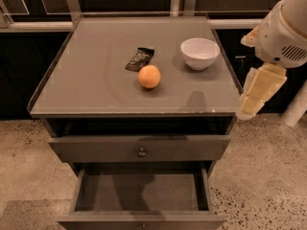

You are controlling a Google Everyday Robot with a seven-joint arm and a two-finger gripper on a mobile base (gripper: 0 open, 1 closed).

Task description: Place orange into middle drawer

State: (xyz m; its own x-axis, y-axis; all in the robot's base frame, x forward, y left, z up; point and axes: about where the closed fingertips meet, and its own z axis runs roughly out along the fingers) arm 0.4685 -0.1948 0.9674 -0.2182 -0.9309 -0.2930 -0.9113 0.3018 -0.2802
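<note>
The orange (149, 76) sits on the grey cabinet top (96, 80), just in front of a dark snack wrapper (139, 59). The middle drawer (141, 191) is pulled open below, its flat floor bare. My gripper (254, 98) hangs beside the cabinet's right edge, to the right of the orange and apart from it, pointing down.
A white bowl (200, 52) stands on the top at the back right. The upper drawer (139, 148) with a small round knob is closed. Speckled floor surrounds the cabinet. A white post (296, 104) stands at the far right.
</note>
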